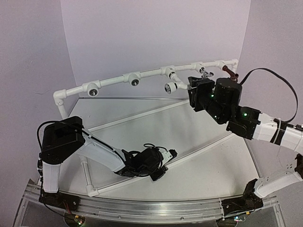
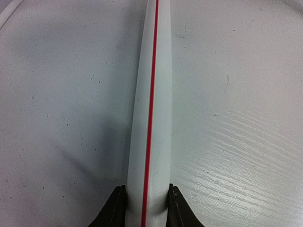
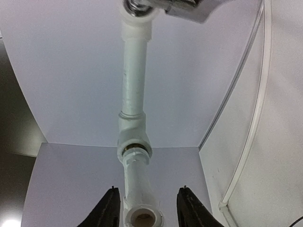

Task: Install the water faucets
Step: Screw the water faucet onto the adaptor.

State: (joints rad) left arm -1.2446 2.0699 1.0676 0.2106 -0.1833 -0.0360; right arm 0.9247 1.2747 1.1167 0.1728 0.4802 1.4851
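Each arm consists of white tubular links joined by boxy black joint housings. The left arm (image 1: 97,152) carries a large black shoulder housing (image 1: 59,139) with a thin black cable (image 1: 47,124) routed along its top. The right arm (image 1: 270,128) shows green indicator lights (image 1: 245,113) on its housings, a black band (image 1: 279,133) around the forearm link, and a thick black cable (image 1: 277,75) arching from the wrist. The base blocks (image 1: 239,205) are black. The left fingers (image 2: 112,210) and right fingers (image 3: 110,208) are matte black and taper toward their tips.
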